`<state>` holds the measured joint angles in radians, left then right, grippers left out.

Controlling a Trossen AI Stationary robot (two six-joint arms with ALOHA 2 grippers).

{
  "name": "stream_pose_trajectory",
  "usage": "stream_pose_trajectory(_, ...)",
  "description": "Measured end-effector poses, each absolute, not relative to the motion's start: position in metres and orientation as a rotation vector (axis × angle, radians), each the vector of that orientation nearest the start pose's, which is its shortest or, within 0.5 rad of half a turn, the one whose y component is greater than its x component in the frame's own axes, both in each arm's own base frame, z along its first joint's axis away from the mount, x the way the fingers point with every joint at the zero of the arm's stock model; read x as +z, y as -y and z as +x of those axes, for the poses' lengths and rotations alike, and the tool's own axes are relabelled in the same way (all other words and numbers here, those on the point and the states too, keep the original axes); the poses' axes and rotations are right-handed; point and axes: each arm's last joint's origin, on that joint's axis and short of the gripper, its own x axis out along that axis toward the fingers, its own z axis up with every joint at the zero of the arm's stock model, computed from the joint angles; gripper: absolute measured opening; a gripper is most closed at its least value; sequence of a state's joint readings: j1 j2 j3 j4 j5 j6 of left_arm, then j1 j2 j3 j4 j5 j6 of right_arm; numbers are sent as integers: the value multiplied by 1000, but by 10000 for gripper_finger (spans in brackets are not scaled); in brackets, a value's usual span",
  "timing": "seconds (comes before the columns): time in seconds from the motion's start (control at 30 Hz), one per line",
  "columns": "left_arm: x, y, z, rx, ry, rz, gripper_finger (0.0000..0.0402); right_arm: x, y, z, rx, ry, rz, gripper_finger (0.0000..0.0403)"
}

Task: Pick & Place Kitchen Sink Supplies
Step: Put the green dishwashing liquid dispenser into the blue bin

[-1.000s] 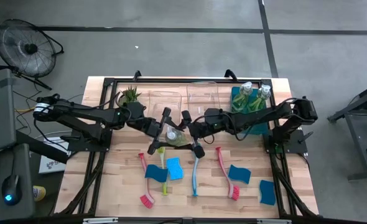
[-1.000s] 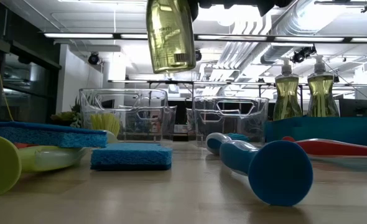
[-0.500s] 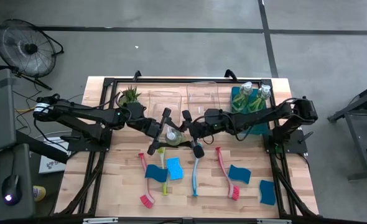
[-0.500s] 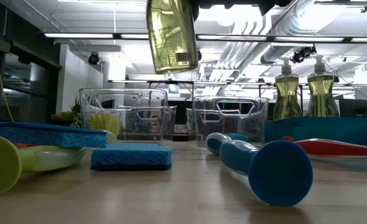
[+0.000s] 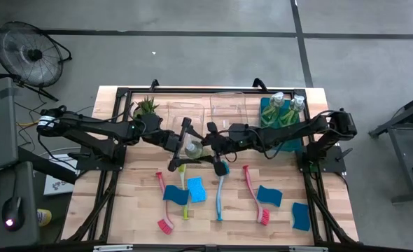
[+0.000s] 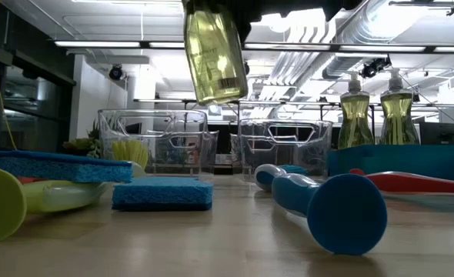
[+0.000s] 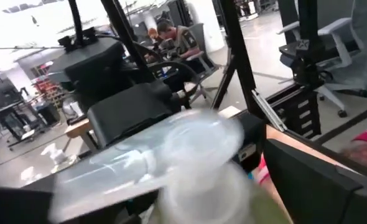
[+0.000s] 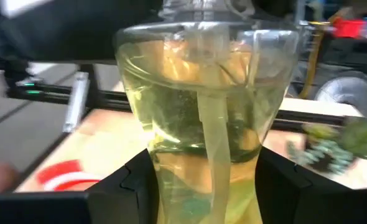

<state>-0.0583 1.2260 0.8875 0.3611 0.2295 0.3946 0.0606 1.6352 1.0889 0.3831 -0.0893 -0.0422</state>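
From above, the left hand (image 5: 186,140) and the right hand (image 5: 208,143) are meeting over the middle of the tabletop (image 5: 283,227), with a soap bottle (image 5: 192,148) hanging between them. Brushes and blue sponges are lying at six o'clock of the bottle; two more bottles (image 5: 285,106) are standing in a teal bin (image 5: 264,106) at two o'clock.

At tabletop level, the soap bottle (image 6: 214,54) is hanging tilted in the air at twelve o'clock, well above a blue sponge (image 6: 162,193). A teal brush (image 6: 327,204) is lying at four o'clock.

Past the left wrist, the bottle's blurred pump top (image 7: 171,152) is filling the middle; I cannot tell how wide this hand is standing.

Past the right wrist, the right hand's fingers (image 8: 134,180) are pressing both sides of the soap bottle (image 8: 205,112), holding it.
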Motion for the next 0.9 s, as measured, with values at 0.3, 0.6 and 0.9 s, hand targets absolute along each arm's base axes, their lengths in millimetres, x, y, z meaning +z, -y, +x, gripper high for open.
stream_pose_trajectory(0.3, 341, 20, 263, -235, 86, 389, 365, 295, -15, 355, -97, -182, -96, 186)
stream_pose_trajectory(0.6, 344, 24, 238, -236, -15, 383, 366, 324, -5, 323, -340, -186, -117, 186)
stream_pose_trajectory(0.9, 343, 53, 230, -253, -29, 469, 366, 325, -2, 259, -485, -156, -76, 186)
